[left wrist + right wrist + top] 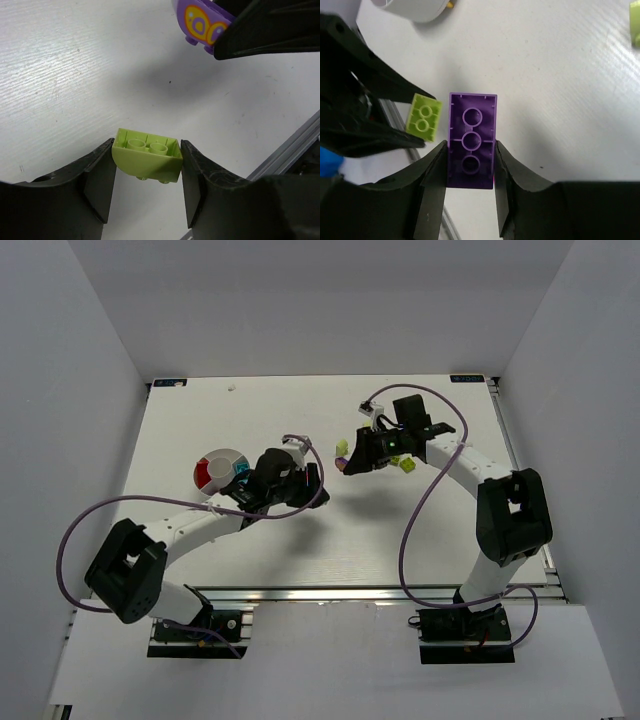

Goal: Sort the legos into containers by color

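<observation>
Curved lime brick [146,160]; oblong, hollow-backed purple brick [472,147]

bright, even light falls from overhead, nearly washing out the flat white tabletop [400,540]; only soft grey shadows lie beneath the arms [200,525]. in the left wrist view a diffuse shadow sits beyond the sharp lime-green plastic brick [146,161]. in the right wrist view the purple plastic brick [472,146] is crisp, while the matte black fingers [432,195] show little detail.
</observation>
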`<act>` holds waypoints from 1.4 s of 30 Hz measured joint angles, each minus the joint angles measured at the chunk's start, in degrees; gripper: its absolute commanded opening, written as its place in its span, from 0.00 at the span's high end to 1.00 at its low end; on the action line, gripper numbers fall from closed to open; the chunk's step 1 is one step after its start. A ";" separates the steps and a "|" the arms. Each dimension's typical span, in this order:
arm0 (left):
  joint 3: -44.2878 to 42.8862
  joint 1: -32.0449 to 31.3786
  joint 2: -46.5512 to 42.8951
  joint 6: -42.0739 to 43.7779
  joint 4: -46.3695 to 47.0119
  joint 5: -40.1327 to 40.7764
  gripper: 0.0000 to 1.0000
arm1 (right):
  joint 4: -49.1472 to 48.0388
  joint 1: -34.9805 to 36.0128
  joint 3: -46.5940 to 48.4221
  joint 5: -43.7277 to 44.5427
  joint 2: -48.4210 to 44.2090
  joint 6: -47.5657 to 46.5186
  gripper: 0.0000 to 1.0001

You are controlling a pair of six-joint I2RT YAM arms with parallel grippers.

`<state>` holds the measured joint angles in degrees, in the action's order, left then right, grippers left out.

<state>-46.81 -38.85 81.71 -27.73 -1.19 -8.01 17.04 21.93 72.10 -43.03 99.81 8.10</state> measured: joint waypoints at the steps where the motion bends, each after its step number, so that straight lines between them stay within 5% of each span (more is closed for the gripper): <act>1: -0.15 0.00 -0.61 -0.66 -0.83 0.33 0.56 | 0.76 -0.02 0.44 -0.46 -0.02 -2.51 1.00; 12: -8.85 0.35 -15.78 -4.96 -18.01 8.87 0.56 | 7.56 2.51 8.26 -2.36 0.85 -18.45 1.00; 18: -21.90 1.70 -18.49 -5.31 -28.11 14.78 0.56 | 10.36 11.78 14.80 -0.85 6.54 -20.50 1.00; 27: -39.52 2.01 -16.79 -5.29 -33.31 18.23 0.56 | 14.29 27.85 35.54 2.25 22.71 -12.72 1.00; 32: -39.89 2.01 -17.46 -5.42 -33.59 19.34 0.56 | 14.23 31.06 45.46 3.74 28.17 -5.18 1.00; 42: -36.52 2.01 -21.05 -6.78 -32.98 20.81 0.56 | 13.42 32.87 45.79 8.22 28.35 2.78 1.00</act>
<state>-83.33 -36.84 60.66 -34.50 -34.17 12.80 30.46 54.81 117.89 -34.81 128.16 10.87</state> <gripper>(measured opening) 0.595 0.426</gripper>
